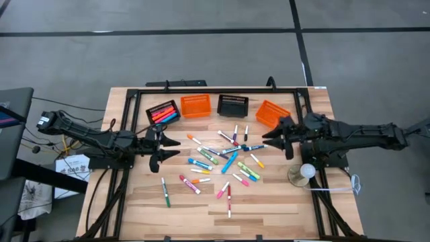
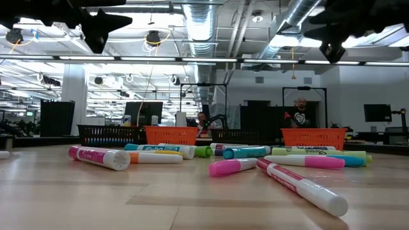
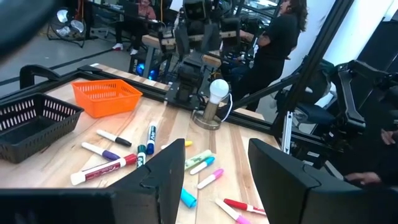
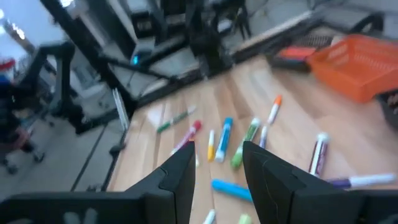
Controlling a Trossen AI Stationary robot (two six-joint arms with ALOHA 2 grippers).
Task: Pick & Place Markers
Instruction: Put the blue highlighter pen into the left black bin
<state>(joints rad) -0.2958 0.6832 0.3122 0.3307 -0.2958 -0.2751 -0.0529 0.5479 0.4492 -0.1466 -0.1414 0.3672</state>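
Note:
Many short markers [image 1: 225,158] lie flat and scattered on the wooden table's middle, with pink, green, blue, orange and red caps. They also show in the low view [image 2: 236,166] and in both wrist views [image 3: 202,165] [image 4: 224,140]. My left gripper [image 1: 173,148] hovers open at the left side of the scatter, empty [image 3: 214,180]. My right gripper [image 1: 272,140] hovers open at the scatter's right side, also empty [image 4: 217,168]. In the low view both grippers stay high above the tabletop.
Four small slotted baskets stand in a row along the far side: a black one [image 1: 163,112] holding several markers, an orange one [image 1: 195,105], a black one [image 1: 232,105] and an orange one [image 1: 272,113]. A lamp with a white bulb [image 1: 304,173] stands at the near right. People show beyond the table.

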